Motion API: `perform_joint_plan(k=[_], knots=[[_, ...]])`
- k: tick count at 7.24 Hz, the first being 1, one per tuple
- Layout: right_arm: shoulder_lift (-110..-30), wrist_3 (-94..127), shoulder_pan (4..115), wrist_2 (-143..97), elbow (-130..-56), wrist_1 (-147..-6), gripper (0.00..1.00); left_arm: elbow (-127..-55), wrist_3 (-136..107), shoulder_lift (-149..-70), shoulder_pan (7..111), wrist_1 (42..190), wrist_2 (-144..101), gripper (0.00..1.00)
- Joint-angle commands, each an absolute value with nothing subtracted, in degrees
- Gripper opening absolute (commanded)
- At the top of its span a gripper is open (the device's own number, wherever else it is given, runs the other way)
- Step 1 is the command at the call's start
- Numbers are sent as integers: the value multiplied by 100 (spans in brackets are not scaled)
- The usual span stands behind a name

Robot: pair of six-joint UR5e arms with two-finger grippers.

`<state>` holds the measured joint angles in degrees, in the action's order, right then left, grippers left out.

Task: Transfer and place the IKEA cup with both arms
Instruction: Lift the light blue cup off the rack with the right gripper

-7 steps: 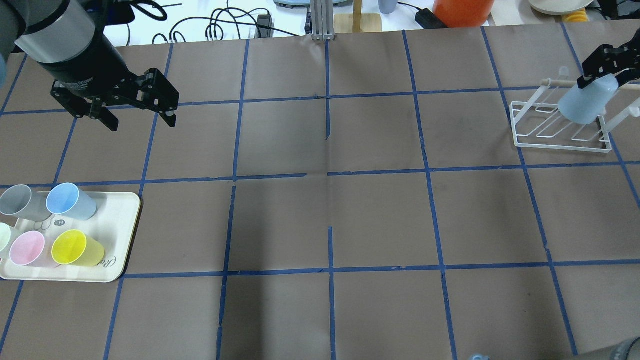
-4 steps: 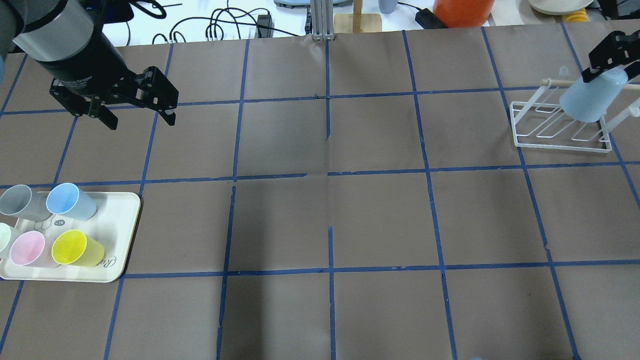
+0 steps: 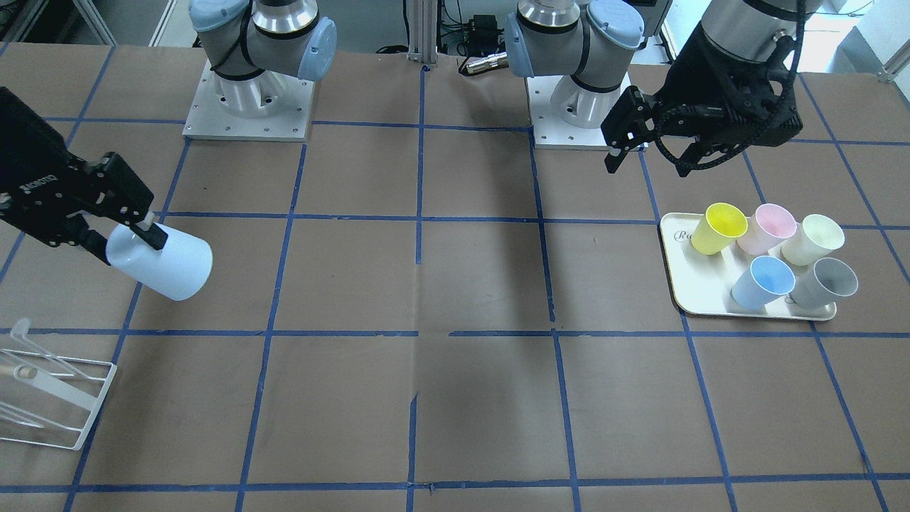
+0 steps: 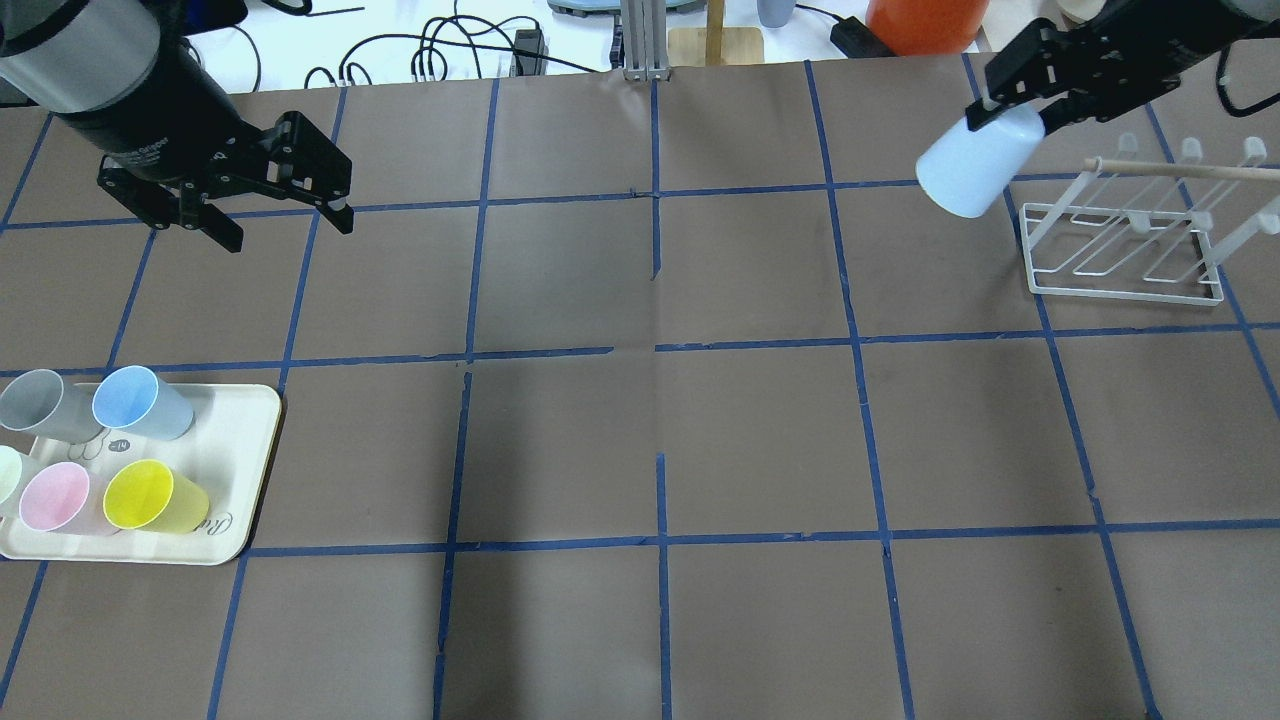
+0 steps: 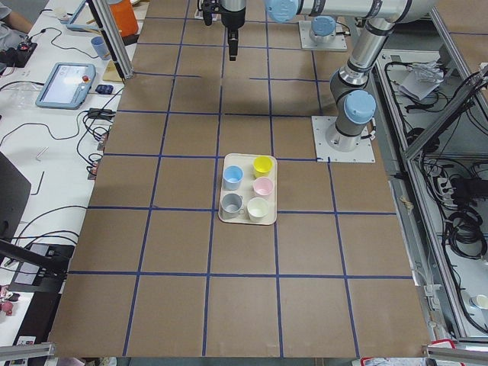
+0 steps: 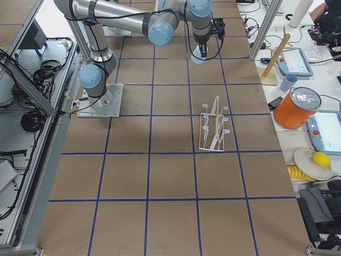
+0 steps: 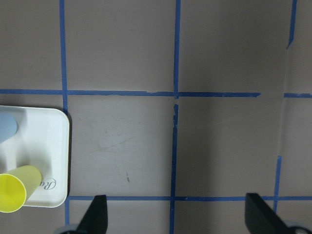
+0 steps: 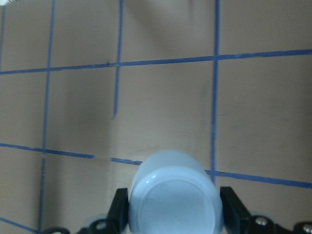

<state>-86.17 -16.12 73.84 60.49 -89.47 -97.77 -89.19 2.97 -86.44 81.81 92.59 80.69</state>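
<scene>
My right gripper is shut on the pale sky-blue IKEA cup and holds it tilted in the air, left of the white wire rack. The cup also shows in the front view and fills the bottom of the right wrist view, between the two fingers. My left gripper is open and empty, above the table beyond the tray. Its fingers stand wide apart in the left wrist view. A second blue cup stands on the tray.
The cream tray at the table's left front also holds a grey cup, a yellow cup, a pink cup and a pale one. A wooden rod lies across the rack's pegs. Cables and an orange container sit beyond the far edge.
My right gripper has carried the cup from over the rack to the left and farther back. My left gripper has shifted slightly and stays open.
</scene>
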Motion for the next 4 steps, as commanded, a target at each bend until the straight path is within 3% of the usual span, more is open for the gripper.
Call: perform_joint_plan(k=[1, 4], knots=[[-8605, -498, 7829, 4751, -9017, -9765, 24, -9008, 325, -8491, 7675, 9299, 7193, 100], [-8596, 693, 8173, 3109, -9341, -9765, 24, -9376, 334, -8315, 7033, 9501, 4904, 100]])
